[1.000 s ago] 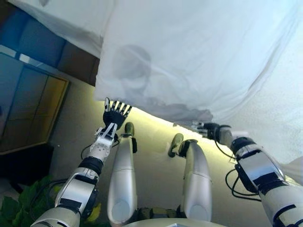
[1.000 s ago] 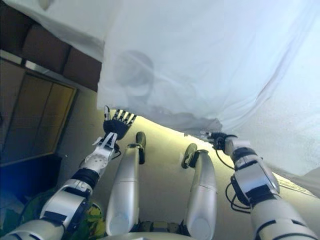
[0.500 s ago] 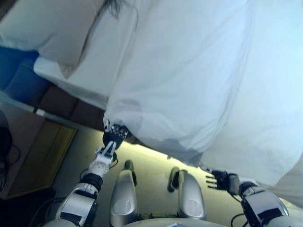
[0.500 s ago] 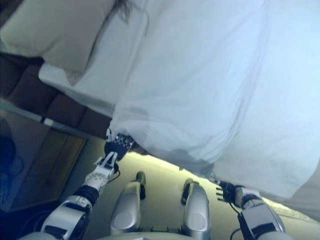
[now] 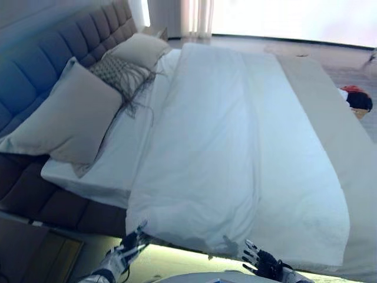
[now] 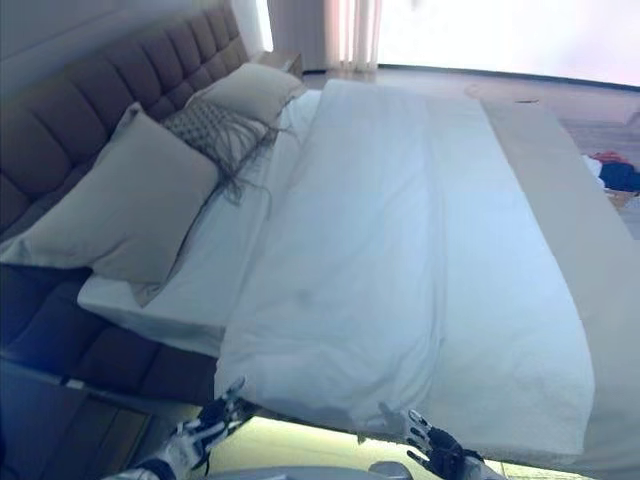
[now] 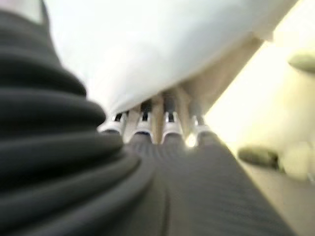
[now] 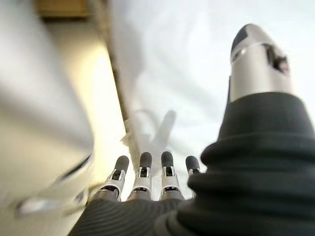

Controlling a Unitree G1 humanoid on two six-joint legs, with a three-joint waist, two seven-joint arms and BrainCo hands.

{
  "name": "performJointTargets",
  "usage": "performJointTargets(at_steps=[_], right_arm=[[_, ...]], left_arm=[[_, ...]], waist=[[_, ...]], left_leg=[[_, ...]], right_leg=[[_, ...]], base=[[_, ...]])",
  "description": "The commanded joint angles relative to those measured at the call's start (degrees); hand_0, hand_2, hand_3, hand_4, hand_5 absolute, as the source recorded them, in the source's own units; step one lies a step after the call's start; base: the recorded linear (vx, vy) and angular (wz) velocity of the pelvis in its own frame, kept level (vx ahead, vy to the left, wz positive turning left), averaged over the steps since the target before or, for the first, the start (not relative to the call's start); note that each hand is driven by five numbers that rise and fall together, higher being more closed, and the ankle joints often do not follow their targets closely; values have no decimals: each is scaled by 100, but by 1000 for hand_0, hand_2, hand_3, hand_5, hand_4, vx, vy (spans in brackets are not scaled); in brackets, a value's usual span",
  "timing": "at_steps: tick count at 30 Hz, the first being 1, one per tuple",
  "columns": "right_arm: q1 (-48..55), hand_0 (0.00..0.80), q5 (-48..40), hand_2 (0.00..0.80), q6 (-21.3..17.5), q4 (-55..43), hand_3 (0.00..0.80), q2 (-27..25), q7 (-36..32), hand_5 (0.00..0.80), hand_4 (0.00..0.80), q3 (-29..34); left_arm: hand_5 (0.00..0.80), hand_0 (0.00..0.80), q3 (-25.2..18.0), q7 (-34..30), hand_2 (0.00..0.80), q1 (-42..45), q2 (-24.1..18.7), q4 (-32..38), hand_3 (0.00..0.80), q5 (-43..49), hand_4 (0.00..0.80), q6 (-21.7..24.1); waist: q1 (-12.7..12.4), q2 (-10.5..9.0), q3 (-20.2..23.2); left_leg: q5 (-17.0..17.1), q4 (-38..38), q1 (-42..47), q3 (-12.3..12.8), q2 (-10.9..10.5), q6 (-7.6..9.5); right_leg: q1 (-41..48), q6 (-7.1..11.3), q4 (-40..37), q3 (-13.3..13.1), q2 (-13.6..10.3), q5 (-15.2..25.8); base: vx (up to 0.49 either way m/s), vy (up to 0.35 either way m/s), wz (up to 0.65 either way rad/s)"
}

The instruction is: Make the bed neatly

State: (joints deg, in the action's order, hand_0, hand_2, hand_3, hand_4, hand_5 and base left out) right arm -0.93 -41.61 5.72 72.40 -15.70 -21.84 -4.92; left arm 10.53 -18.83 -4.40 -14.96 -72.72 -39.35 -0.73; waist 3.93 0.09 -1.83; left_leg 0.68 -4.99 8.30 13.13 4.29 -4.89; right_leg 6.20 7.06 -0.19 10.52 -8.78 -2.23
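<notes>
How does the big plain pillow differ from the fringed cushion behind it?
The plain pillow is larger, smooth and solid pale, lying nearest the bed's near edge. The fringed cushion is smaller, textured grey, with dark fringe trailing onto the sheet. Both lean toward the tufted headboard.

The broad white quilted duvet [image 5: 247, 147] lay smooth and unobstructed. Grey pillows [image 5: 68, 121] crowded the far-left side against the tufted grey headboard [image 5: 41, 76]. The pale floor [image 5: 177, 259] beneath the near edge lay free.
</notes>
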Motion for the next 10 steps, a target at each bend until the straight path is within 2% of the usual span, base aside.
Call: performJointTargets(at_steps=[1, 4, 10], right_arm=[[-258, 0, -396, 0, -348, 297, 0, 65, 383, 0, 0, 309], [-174, 0, -179, 0, -338, 493, 0, 138, 643, 0, 0, 379], [-157, 0, -80, 0, -284, 644, 0, 247, 783, 0, 0, 304]], left_arm=[[0, 0, -77, 210, 0, -226, 45, -522, 0, 1057, 0, -232], [0, 0, 67, 331, 0, -22, 148, -796, 0, 1691, 0, -591], [0, 0, 57, 182, 0, 199, 244, -987, 0, 1810, 0, -992]], waist=[[78, 190, -62], [82, 196, -13], [-44, 158, 24]], left_leg=[[-190, 51, -25, 148, -112, 186], [-235, 58, 49, 173, -94, 210], [-261, 59, 111, 69, -99, 213]], right_leg=[[-135, 15, -58, 7, 191, 322], [-54, -15, -86, 12, 218, 281], [103, -50, -188, 91, 233, 272]], base=[[63, 17, -13], [71, -3, -7], [45, -23, 0]])
